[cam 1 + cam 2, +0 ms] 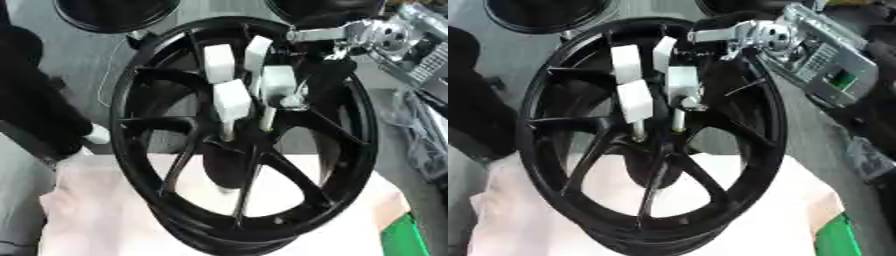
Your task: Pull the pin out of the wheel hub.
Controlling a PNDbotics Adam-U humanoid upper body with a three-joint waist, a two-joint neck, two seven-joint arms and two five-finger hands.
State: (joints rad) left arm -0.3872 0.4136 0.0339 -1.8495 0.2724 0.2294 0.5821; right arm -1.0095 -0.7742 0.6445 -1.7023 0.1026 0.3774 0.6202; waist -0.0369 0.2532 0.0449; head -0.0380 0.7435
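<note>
A black spoked wheel (249, 145) lies flat on a pale covered table (87, 210). My right hand (278, 82) comes in from the upper right on a silver-jointed arm (350, 32), and its fingers (232, 102) point down at the hub (234, 150). A thin pale pin (268, 119) runs from between the thumb and fingers down toward the hub, and the fingers are closed round its upper end. At the left edge a person's dark legs are beside the rim, with a white tip (96, 134) near it. My left hand is hidden.
Two more black wheels (114, 15) lie at the top edge. A grey metal device (824, 55) stands at the upper right, close to the rim. A green object (407, 235) sits at the table's lower right corner.
</note>
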